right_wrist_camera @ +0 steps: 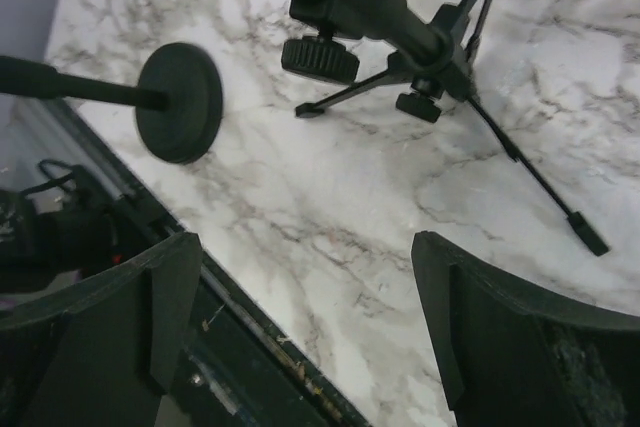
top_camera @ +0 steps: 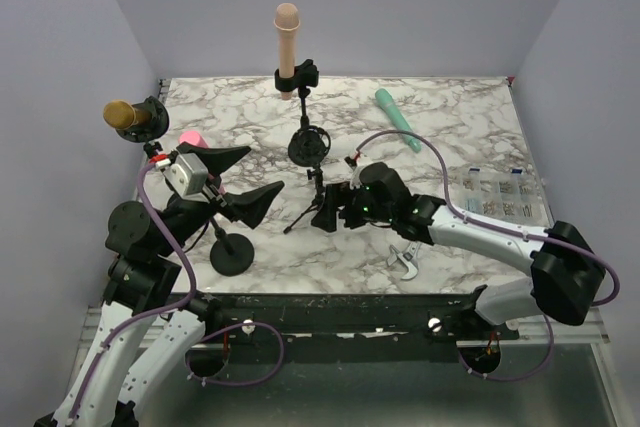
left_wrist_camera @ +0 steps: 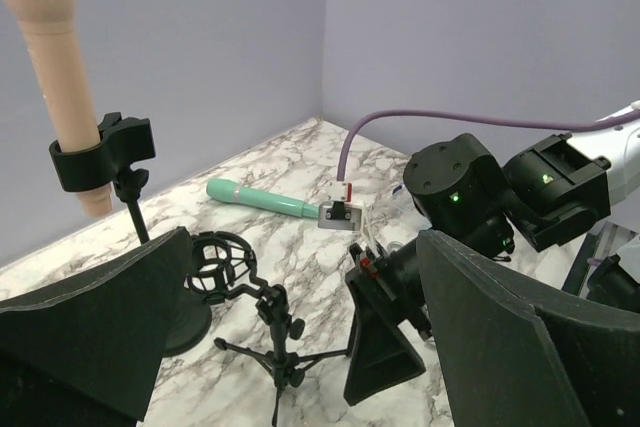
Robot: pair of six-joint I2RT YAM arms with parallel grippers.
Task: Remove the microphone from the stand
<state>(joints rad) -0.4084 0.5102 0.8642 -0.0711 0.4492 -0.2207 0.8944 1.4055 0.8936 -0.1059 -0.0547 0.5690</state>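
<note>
A beige microphone [top_camera: 287, 39] [left_wrist_camera: 55, 67] stands upright in the black clip of a stand [top_camera: 304, 97] [left_wrist_camera: 100, 152] at the back of the marble table [top_camera: 450, 137]. A gold microphone [top_camera: 125, 114] sits in a holder at the far left. A teal microphone [top_camera: 398, 119] [left_wrist_camera: 262, 199] lies flat on the table. A small tripod stand [top_camera: 315, 192] [left_wrist_camera: 270, 332] [right_wrist_camera: 435, 62] with an empty shock mount is in the middle. My left gripper [top_camera: 265, 169] [left_wrist_camera: 305, 247] hovers open to its left. Just right of the tripod, my right gripper [top_camera: 330, 209] [right_wrist_camera: 305, 247] is open over bare marble with nothing in it.
A round-based stand [top_camera: 231, 252] [right_wrist_camera: 180, 102] stands by the front edge under my left arm. A pink object [top_camera: 192, 137] lies at the left. A wrench [top_camera: 405, 262] lies front right, and a clear parts box [top_camera: 505, 195] sits at the right edge.
</note>
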